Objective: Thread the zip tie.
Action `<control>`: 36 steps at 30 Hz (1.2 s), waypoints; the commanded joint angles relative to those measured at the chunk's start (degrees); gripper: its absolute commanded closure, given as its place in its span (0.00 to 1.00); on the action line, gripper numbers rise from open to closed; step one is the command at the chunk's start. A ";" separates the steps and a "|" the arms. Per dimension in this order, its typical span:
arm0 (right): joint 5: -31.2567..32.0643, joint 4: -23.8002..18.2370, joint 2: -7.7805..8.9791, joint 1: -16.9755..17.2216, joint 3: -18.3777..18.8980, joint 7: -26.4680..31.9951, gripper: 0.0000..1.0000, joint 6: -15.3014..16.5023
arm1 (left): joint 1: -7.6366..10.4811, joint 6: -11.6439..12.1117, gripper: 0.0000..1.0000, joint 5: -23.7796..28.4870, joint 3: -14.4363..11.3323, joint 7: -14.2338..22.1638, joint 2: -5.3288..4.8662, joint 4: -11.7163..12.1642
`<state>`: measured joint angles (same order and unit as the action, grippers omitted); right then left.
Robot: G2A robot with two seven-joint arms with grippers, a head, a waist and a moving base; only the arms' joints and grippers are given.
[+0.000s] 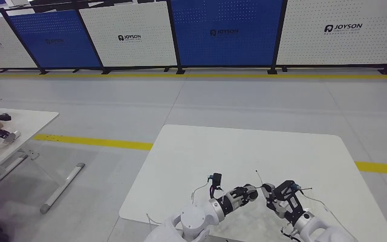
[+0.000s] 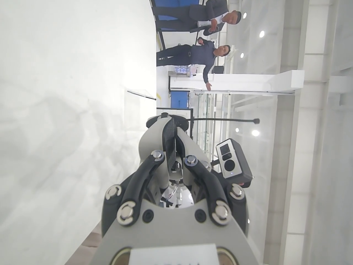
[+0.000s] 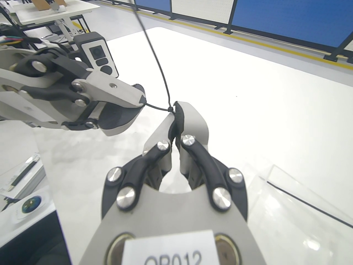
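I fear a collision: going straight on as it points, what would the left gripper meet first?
Likely the right gripper, close ahead of the left gripper along the zip tie between them; depth unclear.

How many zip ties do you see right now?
3. One zip tie is pinched in the left gripper and another in the right gripper; a third zip tie lies in the clear tray. Others may be hidden.
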<state>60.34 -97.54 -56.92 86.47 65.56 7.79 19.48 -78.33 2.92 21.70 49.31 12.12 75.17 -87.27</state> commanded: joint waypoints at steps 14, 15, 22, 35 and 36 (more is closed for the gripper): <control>0.56 0.65 0.32 -1.18 -1.28 2.49 1.00 0.00 | -0.40 2.34 1.00 0.53 0.33 0.01 0.01 -0.31; 0.59 0.71 0.33 -1.23 -1.34 2.56 1.00 0.00 | -0.42 2.45 1.00 0.56 0.35 0.04 0.01 -0.33; 1.13 0.90 0.35 -1.58 -1.76 3.29 1.00 0.00 | -0.90 5.20 1.00 1.45 0.80 0.60 -0.02 -0.78; 2.01 0.67 0.46 -1.84 -2.26 3.93 1.00 0.00 | -2.86 8.34 1.00 2.65 2.68 1.86 -0.53 -3.16; 2.05 0.66 0.46 -1.86 -2.29 3.98 1.00 0.00 | -2.99 8.43 1.00 2.71 2.80 1.90 -0.56 -3.31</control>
<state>62.35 -96.88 -56.47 84.62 63.30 11.72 19.48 -81.19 11.27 24.34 51.98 13.99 74.65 -90.42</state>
